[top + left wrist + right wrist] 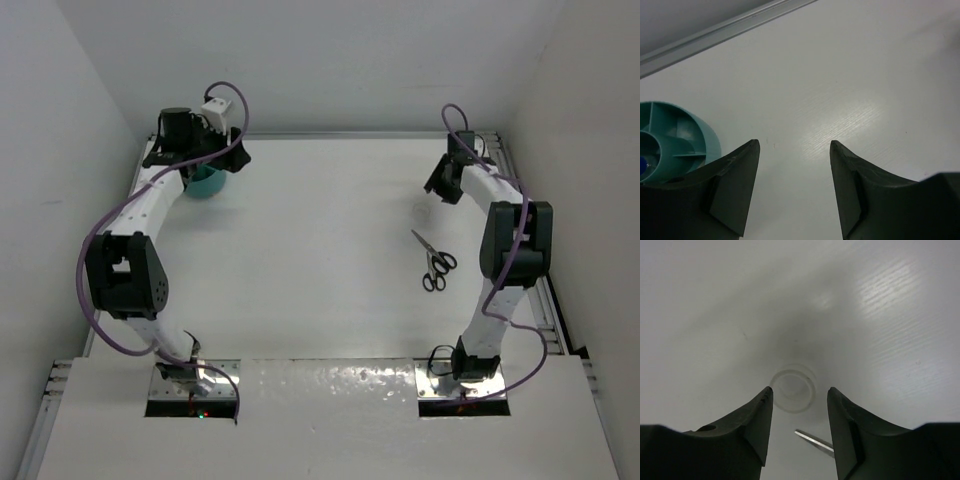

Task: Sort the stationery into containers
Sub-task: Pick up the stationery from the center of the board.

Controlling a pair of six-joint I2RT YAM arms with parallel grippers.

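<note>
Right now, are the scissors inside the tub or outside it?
Outside. The scissors lie on the table beside the right arm; the tub stands at the far left.

Teal tub [205, 184] at far left corner of white table [320, 260], partly hidden under left gripper [236, 158] (jaw state unreadable). Black-handled scissors [431, 260] lie flat at right, blades pointing away; right gripper [440, 186] beyond them, apart

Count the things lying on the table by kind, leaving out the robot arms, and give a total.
Scissors: 2
Tape roll: 1
Teal tub: 1
Total: 4
A blue bit shows inside the tub, too little of it to name or count.
</note>
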